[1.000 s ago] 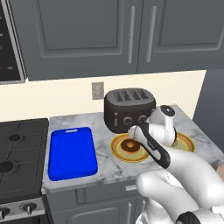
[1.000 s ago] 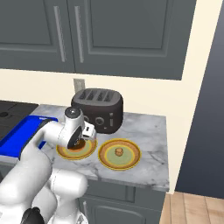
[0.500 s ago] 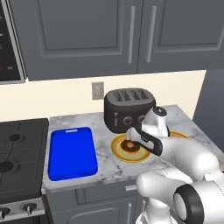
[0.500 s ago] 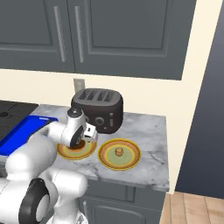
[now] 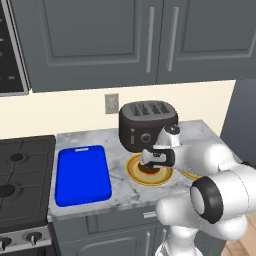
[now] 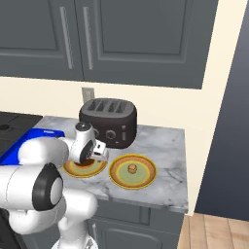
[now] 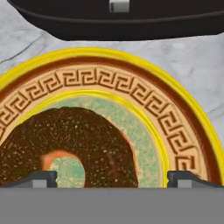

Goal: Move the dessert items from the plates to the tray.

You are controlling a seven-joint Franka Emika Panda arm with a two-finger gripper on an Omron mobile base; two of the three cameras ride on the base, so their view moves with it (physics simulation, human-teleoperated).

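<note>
The chocolate-glazed ring donut (image 7: 74, 144) lies on a yellow-rimmed plate (image 7: 175, 131) in front of the toaster. My gripper (image 7: 111, 179) hangs open just above it. One fingertip (image 7: 41, 178) is over the donut's hole and the other stands outside the ring, over the plate's patterned rim. From the base, the gripper (image 5: 150, 161) covers part of the donut (image 5: 152, 171). A small tan pastry lump (image 6: 131, 168) sits on the second plate (image 6: 146, 177) to the right. The blue tray (image 5: 82, 175) lies to the left of the plates with nothing on it.
A black toaster (image 5: 147, 125) stands right behind the donut plate. The black stovetop (image 5: 20, 185) lies left of the tray. The counter's front edge runs close below both plates. Wooden floor lies beyond the counter on the right.
The hand has come down and a little left over the donut plate while the arm folded closer. The jaws stayed open, and the desserts have not moved.
</note>
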